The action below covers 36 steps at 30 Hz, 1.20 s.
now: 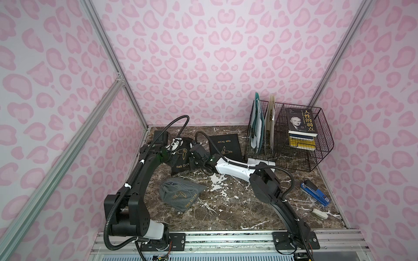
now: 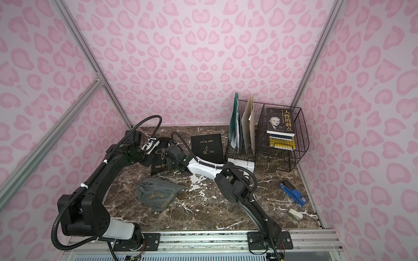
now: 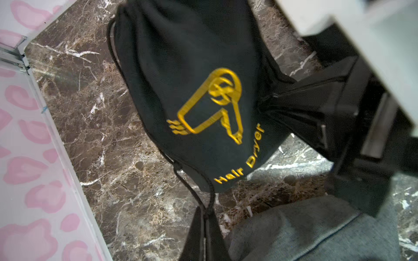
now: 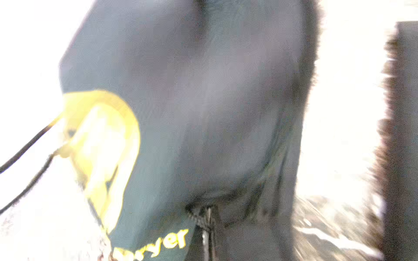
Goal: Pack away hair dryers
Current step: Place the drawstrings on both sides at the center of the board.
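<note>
Nearest me on the bench (image 1: 237, 210) there's a stuffed grey pouch (image 1: 178, 195), left of centre. Further back toward the far left corner, my left hand (image 3: 204, 211) is pinched tight on the drawstring (image 3: 177, 168) of the bulging black pouch (image 1: 182, 158), right hand (image 4: 207, 217) clamped on its fabric edge. White hair dryer (image 1: 254, 161) lies at the foot of the wire rack (image 1: 323, 135), far right, half hidden by my arm.

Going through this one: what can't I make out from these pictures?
- Contents of the black pouch: fabric hides them, every view.
- Contents of the grey pouch: fabric too.
- Right wrist view: blurred and overexposed around the right end effector.
- The white object beside the wire rack: right arm covers part, both top views.
</note>
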Motion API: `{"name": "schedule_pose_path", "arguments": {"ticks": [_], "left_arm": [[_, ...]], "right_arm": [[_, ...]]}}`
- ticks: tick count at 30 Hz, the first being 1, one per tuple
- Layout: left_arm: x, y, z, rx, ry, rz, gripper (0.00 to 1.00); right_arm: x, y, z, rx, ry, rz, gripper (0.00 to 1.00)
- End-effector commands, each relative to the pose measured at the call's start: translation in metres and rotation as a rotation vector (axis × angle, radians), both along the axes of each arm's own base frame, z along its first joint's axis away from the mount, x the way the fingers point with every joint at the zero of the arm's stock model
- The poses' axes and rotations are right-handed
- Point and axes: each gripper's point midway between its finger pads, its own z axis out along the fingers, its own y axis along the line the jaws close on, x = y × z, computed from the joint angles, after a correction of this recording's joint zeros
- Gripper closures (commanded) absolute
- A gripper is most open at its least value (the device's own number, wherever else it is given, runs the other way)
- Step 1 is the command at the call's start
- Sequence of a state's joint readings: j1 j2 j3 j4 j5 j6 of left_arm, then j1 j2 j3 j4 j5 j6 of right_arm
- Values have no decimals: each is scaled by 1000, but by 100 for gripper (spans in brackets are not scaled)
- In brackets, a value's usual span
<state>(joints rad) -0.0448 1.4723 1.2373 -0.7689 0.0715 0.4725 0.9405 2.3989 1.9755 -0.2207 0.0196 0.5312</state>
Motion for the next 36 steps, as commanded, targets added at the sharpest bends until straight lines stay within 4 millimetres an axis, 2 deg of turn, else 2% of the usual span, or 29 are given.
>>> {"name": "schedule_pose_path", "arguments": {"ticks": [1,5,9,11,12,15,17,20,21,23,26,30,34,36], "left_arm": [[-8,-4,-7,-27,39,-7,98],[-15,-3,-21,-9,64,-24,98],[-21,-6,-23,-18,72,-52,98],[-26,-9,-21,-29,89,-72,95],[-29,-10,-18,-36,95,-79,91],[-43,-20,-11,-73,119,-142,79],[-55,-27,-5,-92,133,-207,67],[-67,-27,3,-76,148,-271,44],[-67,-25,6,-54,148,-278,41],[-66,-19,13,-17,143,-281,39],[-66,-17,30,4,96,-295,38],[-67,-24,62,-31,16,-296,35],[-70,-34,97,-104,-51,-276,30],[-71,-42,116,-162,-90,-270,27]], "right_arm": [[-9,0,-13,-44,36,44,100],[-19,-3,-12,-45,35,66,100],[-32,-8,-7,-47,44,97,100],[-41,-10,-4,-52,46,119,89],[-46,-11,7,-44,40,130,83],[-60,-17,15,-53,51,165,74],[-69,-23,18,-68,55,183,69],[-82,-34,24,-76,71,209,62],[-86,-37,27,-76,74,218,61],[-91,-45,32,-77,76,223,58],[-101,-52,43,-41,80,240,49],[-107,-62,61,58,105,256,49],[-99,-98,77,16,50,119,49],[-95,-129,76,-12,52,7,48]]}}
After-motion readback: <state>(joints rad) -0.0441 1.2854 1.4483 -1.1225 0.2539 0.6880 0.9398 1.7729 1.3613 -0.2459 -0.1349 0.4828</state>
